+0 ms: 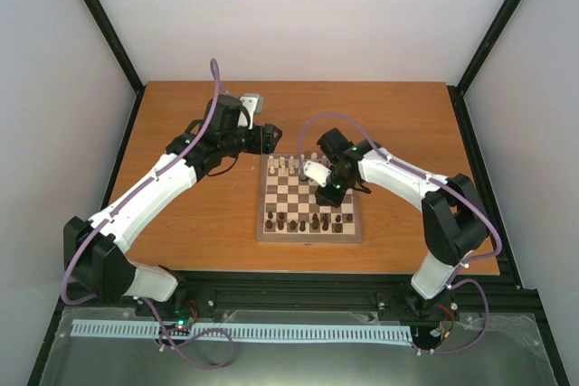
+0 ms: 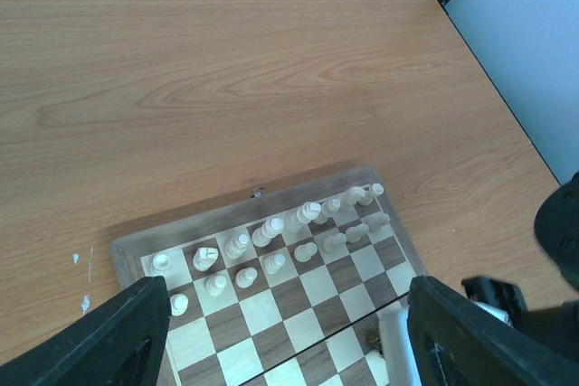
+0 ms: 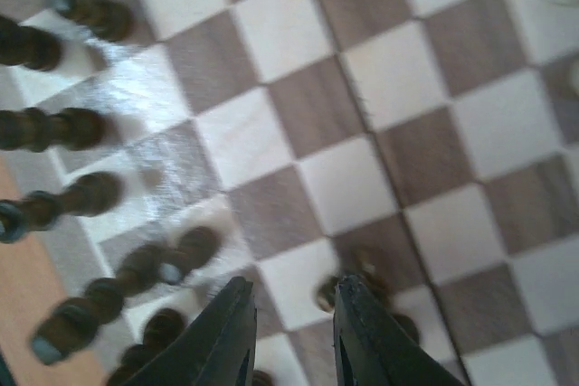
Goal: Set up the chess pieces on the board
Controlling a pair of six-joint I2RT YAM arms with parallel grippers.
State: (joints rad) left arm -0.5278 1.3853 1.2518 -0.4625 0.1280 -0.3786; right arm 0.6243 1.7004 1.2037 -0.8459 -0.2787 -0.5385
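Observation:
The board [image 1: 308, 237] lies on the table between the arms. Cream chess pieces [image 1: 289, 166] stand in two rows at its far side, also seen in the left wrist view [image 2: 271, 241]. Dark chess pieces [image 1: 308, 221] fill the near side. My right gripper [image 1: 330, 194] hovers low over the board's right half, jaws a little apart [image 3: 291, 285] over a bare cream square. A blurred dark piece [image 3: 348, 279] stands just past its right finger [image 3: 362, 341]. More dark pieces [image 3: 54, 128] line the left. My left gripper [image 1: 269, 137] hangs open [image 2: 288, 288] above the board's far-left corner, empty.
The wooden table [image 1: 199, 214] reaches past the board on all sides. Black frame rails [image 1: 470, 133] and white walls bound it. In the left wrist view the right arm's dark and white body [image 2: 543, 305] shows at the lower right, over the board's edge [image 2: 226, 210].

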